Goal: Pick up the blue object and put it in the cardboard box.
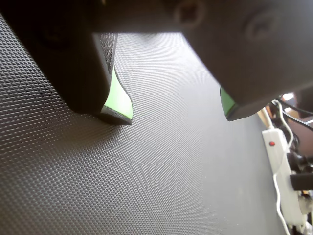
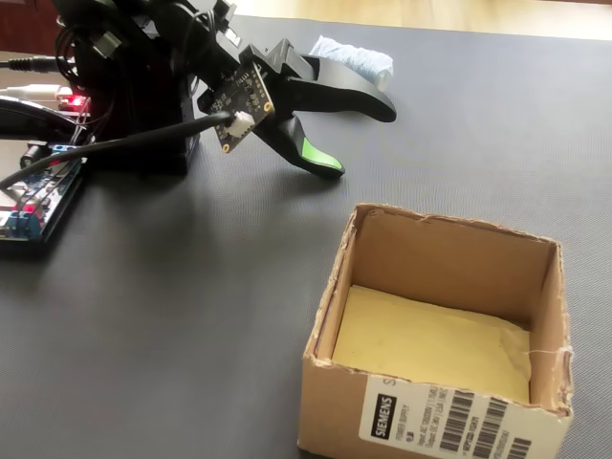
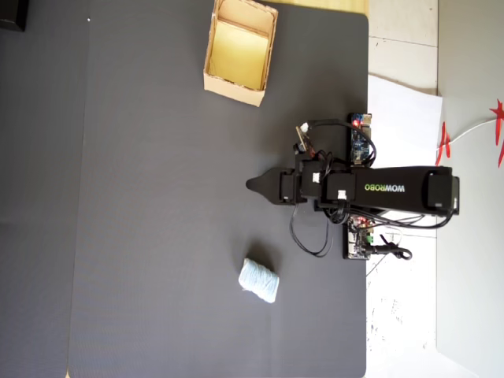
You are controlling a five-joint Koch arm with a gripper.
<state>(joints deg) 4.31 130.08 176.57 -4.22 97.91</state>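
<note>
Tan cardboard box (image 2: 435, 335) is sitting nearest in the fixed view, its yellowish floor bare, on the dark textured desk (image 2: 191, 325). Beyond it the pincer (image 2: 361, 137) is hanging low over the desk, jaws spread apart, gripping nothing. Farther back the blue object (image 2: 356, 55) is lying on the desk, behind the pincer.

I see the blue object (image 3: 259, 280) lying flat on the dark surface (image 3: 157, 236), a small pale-blue soft lump with rounded corners, sitting at a slight angle in the overhead view. The cardboard box (image 3: 235, 85) stands upright and open well apart from it, tan walls around a yellowish floor, a barcode label (image 2: 449, 424) on one side.
</note>
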